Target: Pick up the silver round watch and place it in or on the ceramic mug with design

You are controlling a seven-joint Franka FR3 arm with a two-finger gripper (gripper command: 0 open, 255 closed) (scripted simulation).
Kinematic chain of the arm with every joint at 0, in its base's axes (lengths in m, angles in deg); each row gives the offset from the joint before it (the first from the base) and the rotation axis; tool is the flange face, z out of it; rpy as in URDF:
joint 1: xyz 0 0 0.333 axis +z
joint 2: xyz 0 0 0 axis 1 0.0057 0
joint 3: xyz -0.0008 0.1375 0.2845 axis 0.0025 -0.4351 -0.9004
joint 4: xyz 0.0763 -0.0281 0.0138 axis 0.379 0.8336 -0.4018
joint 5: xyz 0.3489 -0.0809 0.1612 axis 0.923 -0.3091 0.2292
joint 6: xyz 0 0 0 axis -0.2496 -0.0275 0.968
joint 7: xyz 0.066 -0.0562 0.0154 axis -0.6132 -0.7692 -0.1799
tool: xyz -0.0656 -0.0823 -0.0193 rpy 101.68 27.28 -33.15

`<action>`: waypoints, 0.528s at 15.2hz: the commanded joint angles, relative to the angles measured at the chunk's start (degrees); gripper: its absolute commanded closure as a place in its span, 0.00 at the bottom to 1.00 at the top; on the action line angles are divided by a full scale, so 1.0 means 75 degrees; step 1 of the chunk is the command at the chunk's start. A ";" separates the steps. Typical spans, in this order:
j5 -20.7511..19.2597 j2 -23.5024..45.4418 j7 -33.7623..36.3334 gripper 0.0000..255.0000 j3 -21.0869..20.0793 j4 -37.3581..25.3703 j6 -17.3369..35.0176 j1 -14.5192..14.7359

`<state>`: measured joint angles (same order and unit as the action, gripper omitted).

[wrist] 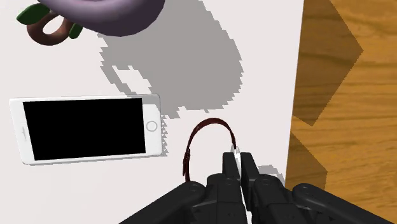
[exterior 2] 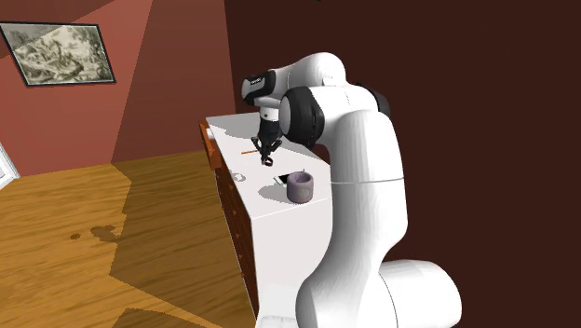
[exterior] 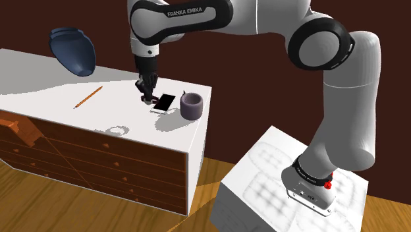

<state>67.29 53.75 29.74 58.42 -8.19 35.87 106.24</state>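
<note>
Standing against a dark maroon wall point(exterior 2: 466, 56), a chest of drawers point(exterior: 39, 99) carries the whole scene. Its top is plain white and its front is wooden, with rows of small knobs. A wooden plank floor point(exterior 2: 112, 242) spreads out before it, and a reddish side wall point(exterior 2: 158, 84) bears a framed grey picture point(exterior 2: 60, 53). The arm's white box stand point(exterior: 263, 178) sits just off the chest's end.

The gripper point(wrist: 237, 156) hangs low over the white top, its two black fingers pinched almost together on the watch point(wrist: 210, 122). A sliver of silver shows between the tips, and a thin dark red strap arches out beside them. Whether the watch is clear of the surface I cannot tell. In the wrist view the top's edge runs close by the watch, with floor beyond it.

A white phone point(wrist: 86, 128) with a black screen lies flat just beside the gripper, and past it stands the mug point(exterior: 191, 105). It is upright and greyish purple, with a brown handle and green leaf shapes at its side. Phone and mug are near one another but apart.

Further along the top lie an orange pencil point(exterior: 88, 97) and — at the far corner — a dark blue, tilted vessel point(exterior: 72, 51). A small pale ring-like shadow falls near the front edge. The mug's grey shadow falls across the white between phone and mug.
</note>
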 commanded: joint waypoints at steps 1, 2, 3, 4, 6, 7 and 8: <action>-0.0002 -0.0040 0.0024 1.00 -0.0001 -0.0168 -0.0210 -0.0006; -0.0004 -0.0044 0.0041 1.00 -0.0003 -0.0264 -0.0309 -0.0005; -0.0007 -0.0047 0.0057 1.00 -0.0004 -0.0362 -0.0408 -0.0003; -0.0010 -0.0047 0.0073 1.00 -0.0005 -0.0465 -0.0509 -0.0002; -0.0017 -0.0040 0.0107 1.00 -0.0007 -0.0680 -0.0714 0.0003; -0.0020 -0.0033 0.0125 1.00 -0.0008 -0.0793 -0.0819 0.0005; -0.0024 -0.0023 0.0142 1.00 -0.0009 -0.0910 -0.0925 0.0008</action>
<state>67.13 53.48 30.71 58.35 -13.97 29.89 106.33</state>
